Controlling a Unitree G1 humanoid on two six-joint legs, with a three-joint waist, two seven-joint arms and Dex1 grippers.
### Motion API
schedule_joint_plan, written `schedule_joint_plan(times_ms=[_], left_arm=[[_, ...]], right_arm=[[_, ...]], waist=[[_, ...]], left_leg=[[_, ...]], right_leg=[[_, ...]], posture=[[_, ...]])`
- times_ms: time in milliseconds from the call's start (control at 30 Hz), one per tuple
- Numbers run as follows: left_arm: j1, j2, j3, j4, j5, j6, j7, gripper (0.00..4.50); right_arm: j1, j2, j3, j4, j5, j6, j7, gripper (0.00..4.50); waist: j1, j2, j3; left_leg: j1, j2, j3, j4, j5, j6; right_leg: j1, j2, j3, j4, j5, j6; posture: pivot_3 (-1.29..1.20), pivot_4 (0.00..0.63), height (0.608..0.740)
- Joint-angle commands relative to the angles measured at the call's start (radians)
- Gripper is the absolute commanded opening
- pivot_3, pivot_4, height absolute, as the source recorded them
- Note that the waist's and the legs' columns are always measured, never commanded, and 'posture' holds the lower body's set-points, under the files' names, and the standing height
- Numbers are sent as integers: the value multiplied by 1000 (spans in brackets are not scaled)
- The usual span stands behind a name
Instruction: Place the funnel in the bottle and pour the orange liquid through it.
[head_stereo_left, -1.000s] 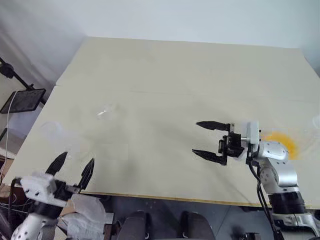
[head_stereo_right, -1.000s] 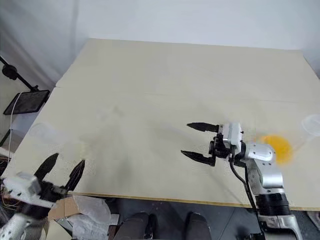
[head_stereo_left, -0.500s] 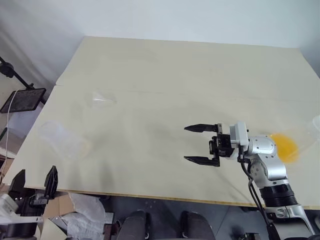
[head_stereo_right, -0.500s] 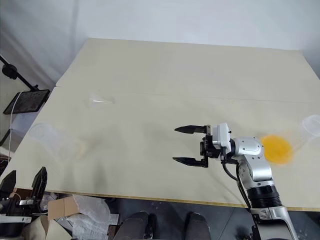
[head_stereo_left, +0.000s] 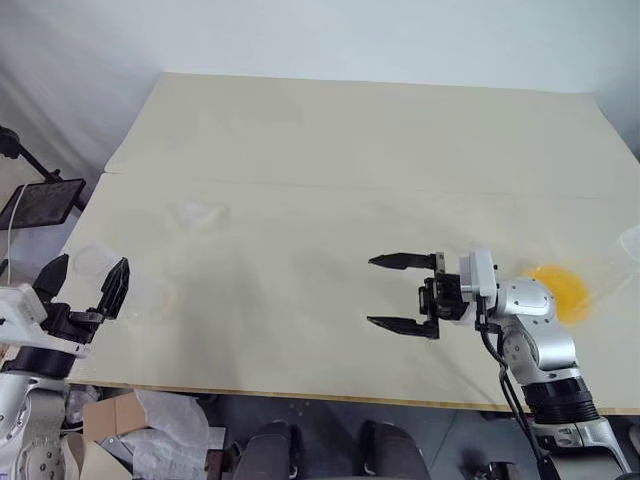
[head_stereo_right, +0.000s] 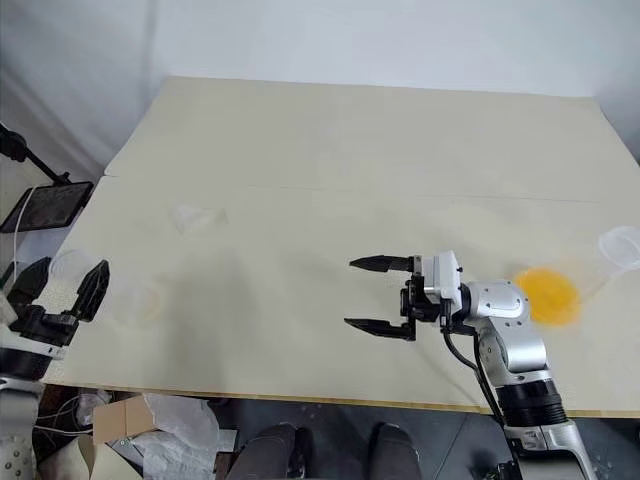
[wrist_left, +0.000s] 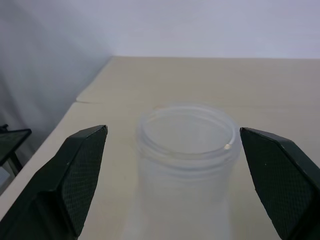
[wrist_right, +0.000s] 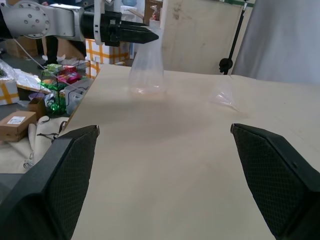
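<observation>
Funnel (head_stereo_left: 197, 214), clear, lies on its side on the pale surface (head_stereo_left: 380, 150), left of the middle. Nearer the left edge stands the bottle (wrist_right: 146, 65); the left gripper (head_stereo_left: 85, 285) sits level with its neck, jaws spread wide to either side, not touching. Orange liquid (head_stereo_left: 563, 290) is far right, behind the right gripper (head_stereo_left: 400, 292), whose jaws gape empty.

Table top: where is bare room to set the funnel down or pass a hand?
The far half of the table is bare, as is the middle stretch between the funnel and the right end effector. Crowded: the left edge, left end effector at the bottle, and the right edge with the orange liquid.
</observation>
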Motion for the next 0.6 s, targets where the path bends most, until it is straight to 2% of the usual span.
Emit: schedule_joint_plan(times_ms=[33, 167, 267, 433, 600], left_arm=[[-25, 26, 3, 11, -21, 38, -17, 4500], [-35, 34, 0, 15, -21, 77, -24, 4500], [-47, 25, 8, 10, -22, 74, -27, 3914], [-60, 14, 12, 7, -10, 34, -54, 2421], [-90, 11, 3, -1, -19, -5, -82, 2387]], right_arm=[[7, 8, -9, -48, 9, -4, -19, 4432], [6, 11, -8, -48, 6, -7, -27, 4432], [7, 12, -10, -47, 4, -12, -33, 4500], [21, 10, -11, -53, 1, -16, -41, 4500], [39, 2, -22, -59, -6, -20, -60, 4500]], waist=[[1, 0, 0], [0, 0, 0], [1, 0, 0], [2, 0, 0], [4, 0, 0]], left_leg=[[0, 0, 0, 0, 0, 0], [0, 0, 0, 0, 0, 0], [0, 0, 0, 0, 0, 0], [0, 0, 0, 0, 0, 0], [0, 0, 0, 0, 0, 0]], right_leg=[[0, 0, 0, 0, 0, 0], [0, 0, 0, 0, 0, 0], [0, 0, 0, 0, 0, 0], [0, 0, 0, 0, 0, 0], [0, 0, 0, 0, 0, 0]], posture=[[0, 150, 740], [0, 150, 740], [0, 150, 740], [0, 150, 740], [0, 150, 740]])
